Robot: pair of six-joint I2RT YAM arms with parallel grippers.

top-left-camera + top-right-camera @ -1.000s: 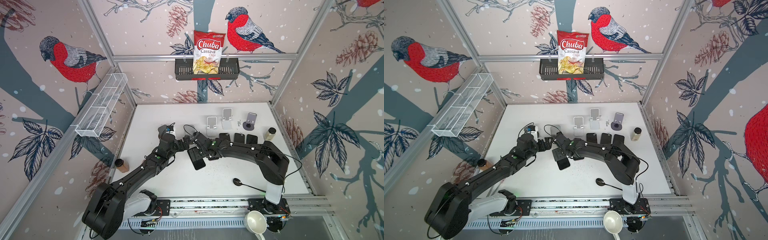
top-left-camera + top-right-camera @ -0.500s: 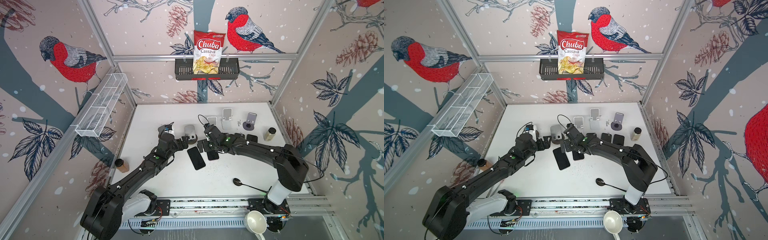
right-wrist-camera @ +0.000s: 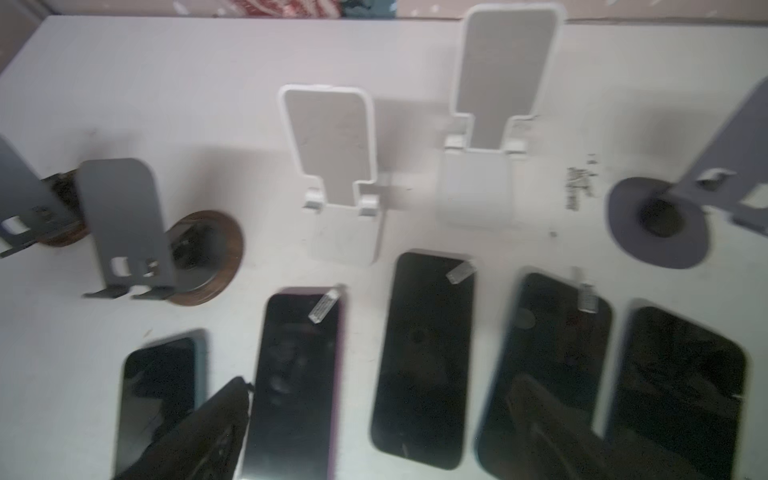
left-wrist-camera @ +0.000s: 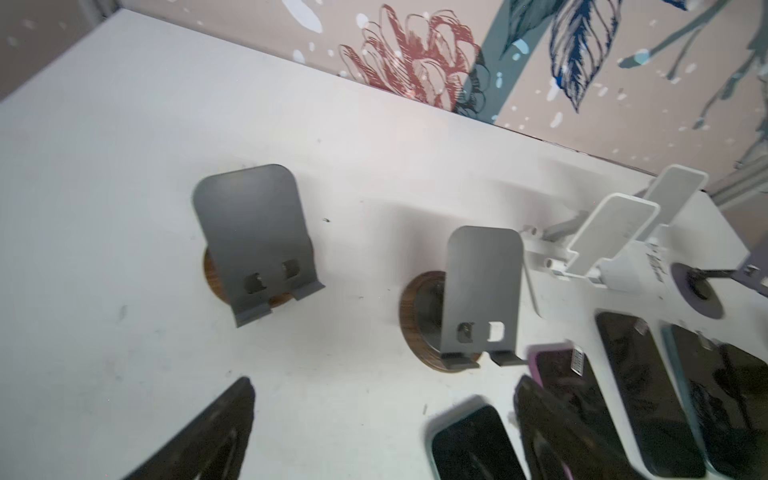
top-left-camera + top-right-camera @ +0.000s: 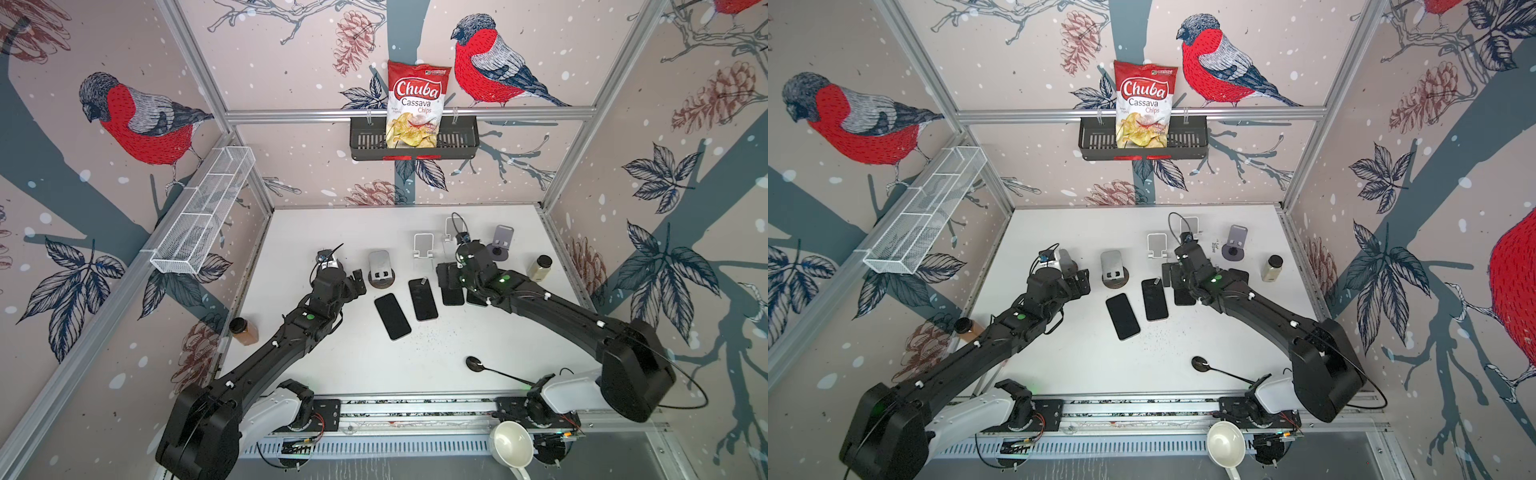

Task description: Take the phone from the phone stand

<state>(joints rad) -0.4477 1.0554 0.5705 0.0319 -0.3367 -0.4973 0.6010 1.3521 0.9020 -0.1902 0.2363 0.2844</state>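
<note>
Blurred wrist views. Partly under right claw (image 5: 448, 277): further phones (image 5: 453, 297). On bag (image 5: 417, 104): "Chuba Cassava Chips". Spread wide, empty: left claw (image 5: 356, 284), right claw. Flat on table (image 5: 332, 365), 6 o'clock of phone stand (image 5: 380, 266): phone (image 5: 392, 316).

A white table (image 5: 345, 365) fills the floor of the cell. Above the table's far edge a black basket (image 5: 461, 141) hangs from the back rail, and a red chips bag (image 5: 417, 104) stands upright in it. A wire basket (image 5: 199, 220) hangs on the wall left of the table. A brown jar (image 5: 245, 332) stands at the table's left edge, and a pale jar (image 5: 539, 268) stands near its right edge. A black spoon (image 5: 476, 364) lies near the table's front edge, and a white ladle (image 5: 511, 442) sits beyond that edge.
</note>
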